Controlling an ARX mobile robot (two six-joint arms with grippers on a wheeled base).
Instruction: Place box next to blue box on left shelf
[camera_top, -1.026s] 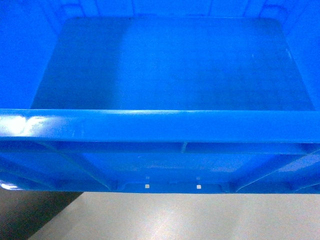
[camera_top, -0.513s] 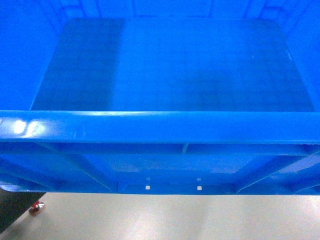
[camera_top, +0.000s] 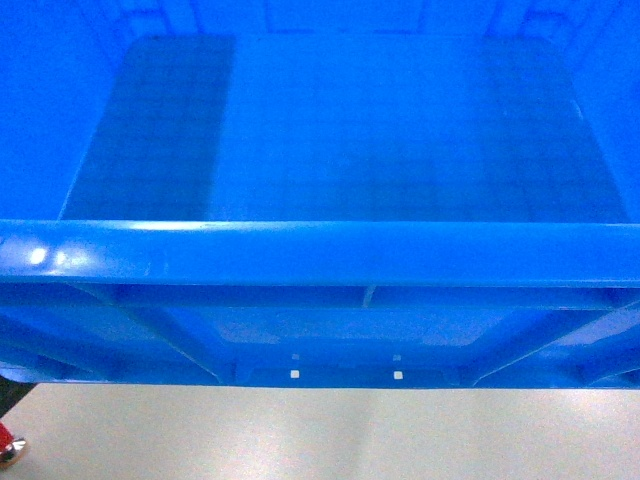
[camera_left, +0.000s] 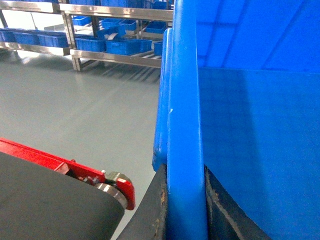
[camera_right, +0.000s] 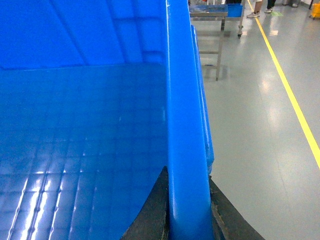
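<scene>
The box (camera_top: 320, 252), a large bright-blue crate, fills the head view with its grid-textured floor, thick near rim and ribbed outer wall. It hangs above the pale floor. In the left wrist view my left gripper (camera_left: 186, 212) is shut on the box's side rim (camera_left: 184, 100), one dark finger on each face. The right wrist view shows my right gripper (camera_right: 188, 212) shut the same way on the opposite rim (camera_right: 182, 100). Neither gripper shows in the head view. Several blue boxes (camera_left: 117, 46) sit on a steel shelf rack (camera_left: 75, 50) far off; I cannot tell which is the task's.
A black-topped cart (camera_left: 45, 205) with a red caster bracket (camera_left: 112, 182) stands close on the left; its caster (camera_top: 10, 445) shows in the head view's corner. To the right are a metal table (camera_right: 215, 20) and a yellow floor line (camera_right: 290, 95).
The dark cart at the head view's lower left has slid mostly out of frame, and its red caster came into view and moved down-left. The box stays held by both grippers.
</scene>
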